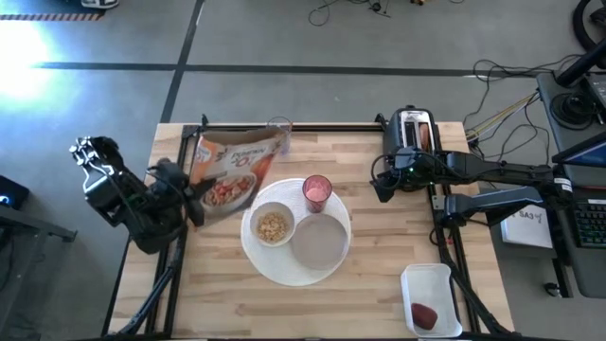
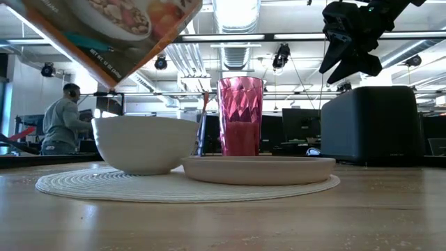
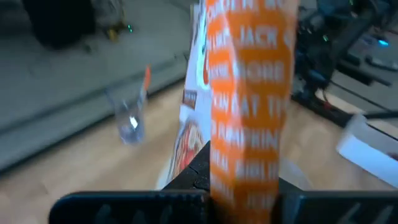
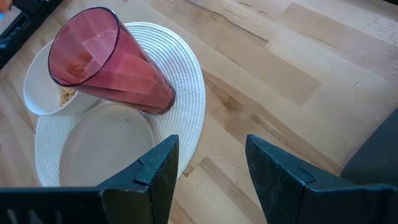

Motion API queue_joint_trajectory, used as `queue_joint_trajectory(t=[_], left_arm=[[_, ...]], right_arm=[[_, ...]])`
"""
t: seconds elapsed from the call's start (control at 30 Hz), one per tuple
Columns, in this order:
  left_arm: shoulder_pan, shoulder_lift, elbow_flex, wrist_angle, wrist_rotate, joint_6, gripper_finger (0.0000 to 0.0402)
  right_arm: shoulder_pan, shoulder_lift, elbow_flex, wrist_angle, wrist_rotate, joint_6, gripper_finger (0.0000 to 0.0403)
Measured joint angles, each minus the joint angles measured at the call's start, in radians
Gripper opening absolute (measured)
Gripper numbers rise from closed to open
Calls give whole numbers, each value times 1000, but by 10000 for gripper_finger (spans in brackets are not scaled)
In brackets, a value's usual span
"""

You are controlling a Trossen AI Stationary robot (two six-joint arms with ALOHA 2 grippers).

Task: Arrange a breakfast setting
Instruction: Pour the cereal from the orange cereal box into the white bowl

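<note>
Faceted pink tumbler (image 4: 112, 62), woven round mat (image 4: 186, 93)

Translucent faceted plastic tumbler (image 2: 240, 116), woven placemat (image 4: 189, 93), wood-plank table (image 1: 379, 275).

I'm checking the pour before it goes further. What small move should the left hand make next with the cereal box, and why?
Probably tip the cereal box back upright. The left hand, shut on it, holds it tilted beside the small white bowl, which already has cereal in it. The right hand hangs open near the toaster.
</note>
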State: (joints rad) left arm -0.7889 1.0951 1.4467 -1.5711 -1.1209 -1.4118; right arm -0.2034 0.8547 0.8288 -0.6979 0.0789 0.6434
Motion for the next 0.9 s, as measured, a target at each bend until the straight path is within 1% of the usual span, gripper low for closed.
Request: queue_joint_trajectory(t=[0.17, 0.33, 0.47, 0.6, 0.7, 0.9], left_arm=[[61, 2, -3, 0, -95, 90, 0], [152, 17, -5, 0, -102, 112, 0], [231, 34, -50, 1, -131, 110, 0], [310, 38, -140, 0, -155, 56, 0], [355, 35, -223, 1, -195, -9, 0], [422, 18, -392, 0, -320, -182, 0]], right_arm=[[0, 0, 0, 0, 0, 0, 176], [0, 0, 0, 0, 0, 0, 176], [0, 0, 0, 0, 0, 0, 176], [0, 0, 0, 0, 0, 0, 176], [0, 0, 0, 0, 0, 0, 176], [0, 0, 0, 0, 0, 0, 176]])
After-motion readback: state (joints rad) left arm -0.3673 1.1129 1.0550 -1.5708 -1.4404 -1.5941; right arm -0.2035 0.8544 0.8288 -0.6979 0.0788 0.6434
